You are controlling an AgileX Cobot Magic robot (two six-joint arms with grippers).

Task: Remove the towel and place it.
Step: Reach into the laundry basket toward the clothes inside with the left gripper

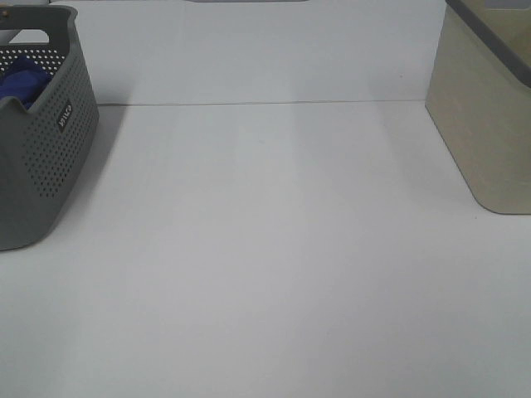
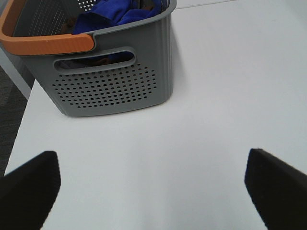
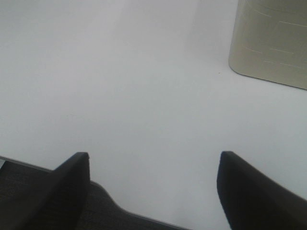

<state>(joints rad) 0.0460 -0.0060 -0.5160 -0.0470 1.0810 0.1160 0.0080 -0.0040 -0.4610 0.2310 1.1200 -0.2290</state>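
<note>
Towel (image 1: pixel 23 83): mostly hidden inside grey basket (image 1: pixel 50 166). The exterior view's left edge crops the basket, its right edge the beige bin (image 1: pixel 485 124). Basket label (image 1: pixel 65 115) too small to read.

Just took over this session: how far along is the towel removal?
Nothing looks done: the towel lies bunched inside the grey basket. In hand: nothing; the left pincer and right pincer are open and empty. Remaining: grasp, lift out, place.

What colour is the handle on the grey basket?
Orange: the handle on the grey basket shows best in the left wrist view.
</note>
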